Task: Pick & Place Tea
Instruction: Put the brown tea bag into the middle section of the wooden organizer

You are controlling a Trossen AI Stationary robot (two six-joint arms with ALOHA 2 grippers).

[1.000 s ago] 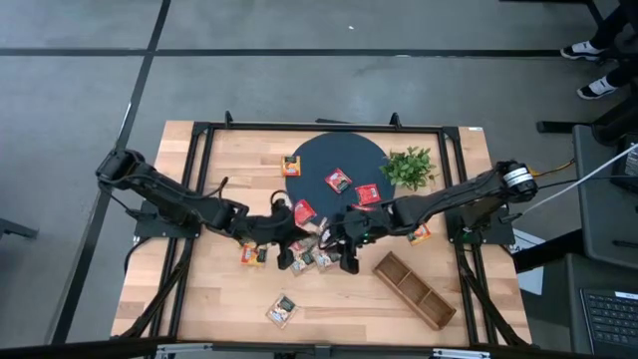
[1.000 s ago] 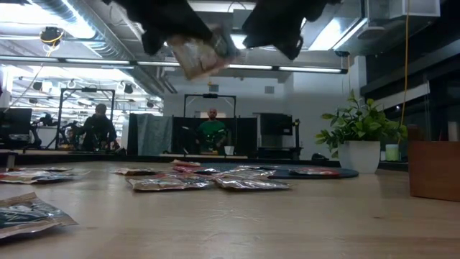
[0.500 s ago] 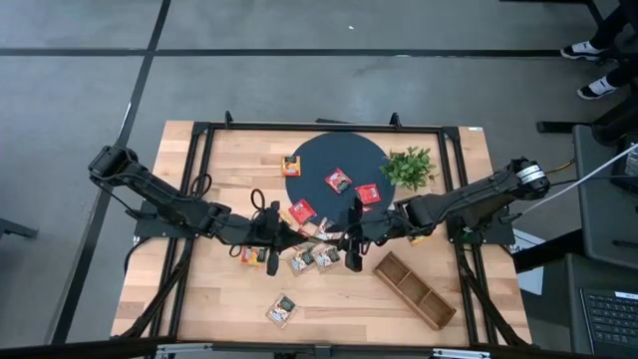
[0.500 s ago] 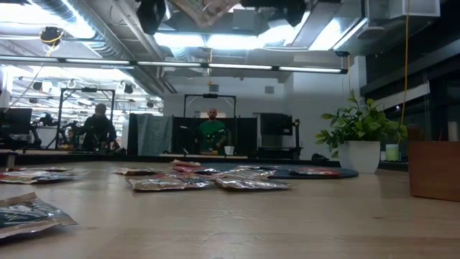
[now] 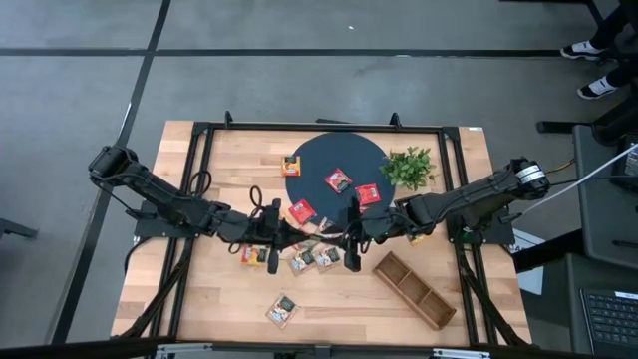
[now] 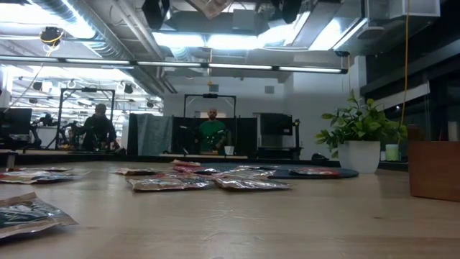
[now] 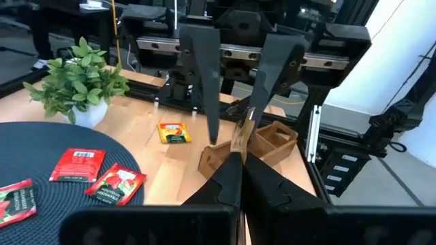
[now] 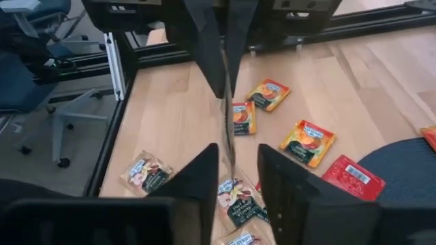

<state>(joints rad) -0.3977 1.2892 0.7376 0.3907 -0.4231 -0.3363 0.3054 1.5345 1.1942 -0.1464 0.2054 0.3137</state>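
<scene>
On the worktop (image 5: 229,150), the left arm reached in from the left side to the middle. Its left claw (image 7: 242,173) was closed tight on the held tea packet (image 7: 240,136), which stood edge-on, lifted clear of the wood. Under and around the two arms lay loose tea packets. There was an orange packet (image 5: 251,254) below the left arm and a green-and-white packet (image 5: 283,310) alone near the front edge. Two more packets (image 5: 313,260) lay side by side beneath the point where the claws met.

Behind them sat the dark round mat (image 5: 334,150). It carried an orange-yellow packet (image 5: 291,165) at its left rim and three red packets (image 5: 338,180) across its middle and front.

The right claw (image 8: 238,177) faced the left one head-on. Its fingers (image 7: 204,82) stood apart, one on each side of the held tea packet, and we could not tell whether either pad touched it.

Further right, the small green plant (image 5: 409,167) stood just beside the mat's right rim. Another orange packet (image 5: 421,235) peeked out beside the right arm. The long wooden tray (image 5: 414,289) lay at a slant near the front right, with nothing visible in its compartments.
</scene>
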